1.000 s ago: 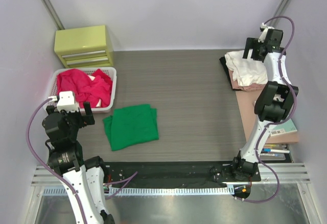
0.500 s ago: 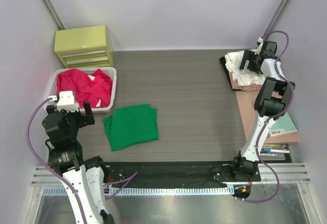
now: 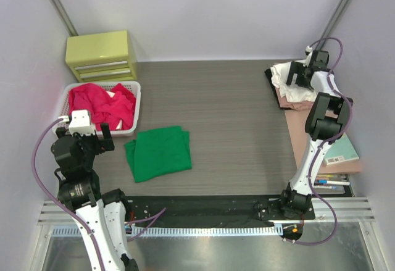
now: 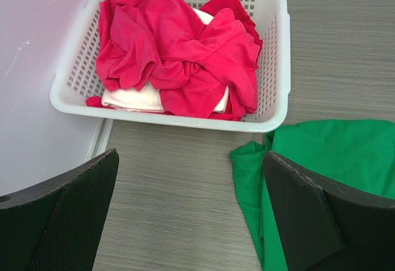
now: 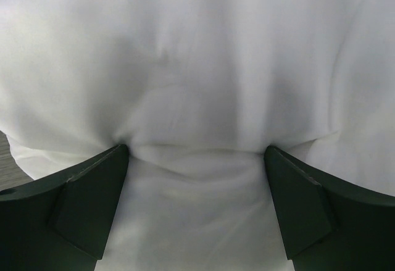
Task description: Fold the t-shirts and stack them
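A folded bright green t-shirt (image 3: pixel 158 152) lies on the table near the left; its edge shows in the left wrist view (image 4: pixel 327 160). Red t-shirts (image 3: pixel 102 104) over a white one fill the white basket (image 3: pixel 133 87), also in the left wrist view (image 4: pixel 179 61). My left gripper (image 3: pixel 83 144) is open and empty, hovering left of the green shirt (image 4: pixel 191 215). At the far right a white t-shirt (image 3: pixel 285 72) tops a pile with pale pink and black cloth. My right gripper (image 3: pixel 302 73) is open, its fingers pressed down into the white shirt (image 5: pixel 197 86).
A yellow-green drawer box (image 3: pixel 100 55) stands at the back left behind the basket. A brown board (image 3: pixel 308 136) with a teal-covered book (image 3: pixel 342 154) and pens lies along the right edge. Walls close in on both sides.
My right gripper has come down from above the pile and pushed onto the white shirt. The left arm has not moved.
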`<act>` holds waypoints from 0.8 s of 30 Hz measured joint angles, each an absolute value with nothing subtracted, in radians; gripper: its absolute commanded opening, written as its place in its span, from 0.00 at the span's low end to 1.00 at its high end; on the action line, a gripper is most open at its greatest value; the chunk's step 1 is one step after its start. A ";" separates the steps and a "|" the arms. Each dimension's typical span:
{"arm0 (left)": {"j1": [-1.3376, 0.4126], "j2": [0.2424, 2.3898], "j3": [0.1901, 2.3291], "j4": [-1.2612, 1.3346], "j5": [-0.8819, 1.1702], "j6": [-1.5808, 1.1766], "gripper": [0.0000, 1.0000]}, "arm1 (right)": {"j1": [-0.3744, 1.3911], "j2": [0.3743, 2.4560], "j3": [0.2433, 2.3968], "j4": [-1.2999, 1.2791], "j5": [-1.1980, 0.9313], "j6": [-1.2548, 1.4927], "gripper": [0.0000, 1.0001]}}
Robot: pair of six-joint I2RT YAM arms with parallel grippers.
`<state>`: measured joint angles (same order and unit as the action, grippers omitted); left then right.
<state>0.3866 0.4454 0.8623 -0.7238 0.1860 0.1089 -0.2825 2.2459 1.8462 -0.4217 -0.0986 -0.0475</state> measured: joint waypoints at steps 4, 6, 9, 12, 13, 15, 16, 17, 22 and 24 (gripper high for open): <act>0.387 0.445 0.862 -0.724 0.186 0.109 1.00 | -0.246 2.248 1.850 -0.424 -0.056 -0.059 1.00; 0.387 0.445 0.862 -0.724 0.186 0.109 1.00 | -0.218 2.262 1.872 -0.437 -0.036 -0.070 1.00; 0.387 0.445 0.862 -0.724 0.185 0.109 1.00 | -0.169 2.292 1.922 -0.453 -0.025 -0.077 1.00; 0.387 0.445 0.862 -0.724 0.184 0.109 1.00 | -0.118 2.326 1.976 -0.467 -0.042 -0.076 1.00; 0.387 0.445 0.862 -0.724 0.184 0.109 1.00 | -0.102 2.338 1.992 -0.471 -0.051 -0.076 1.00; 0.387 0.447 0.862 -0.724 0.184 0.109 1.00 | -0.071 2.356 2.019 -0.476 -0.067 -0.077 1.00; 0.387 0.448 0.862 -0.724 0.184 0.109 1.00 | -0.060 2.360 2.024 -0.476 -0.072 -0.078 1.00; 0.387 0.450 0.862 -0.724 0.184 0.109 1.00 | -0.046 2.362 2.026 -0.475 -0.075 -0.080 1.00; 0.387 0.453 0.862 -0.724 0.183 0.109 1.00 | 0.018 2.357 2.009 -0.466 -0.105 -0.090 1.00; 0.387 0.453 0.862 -0.724 0.182 0.109 1.00 | 0.034 2.344 1.985 -0.456 -0.126 -0.100 1.00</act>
<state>0.3866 0.4530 0.8623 -0.7238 0.1818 0.1093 0.0341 2.3440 1.9846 -0.4561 -0.1257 -0.0998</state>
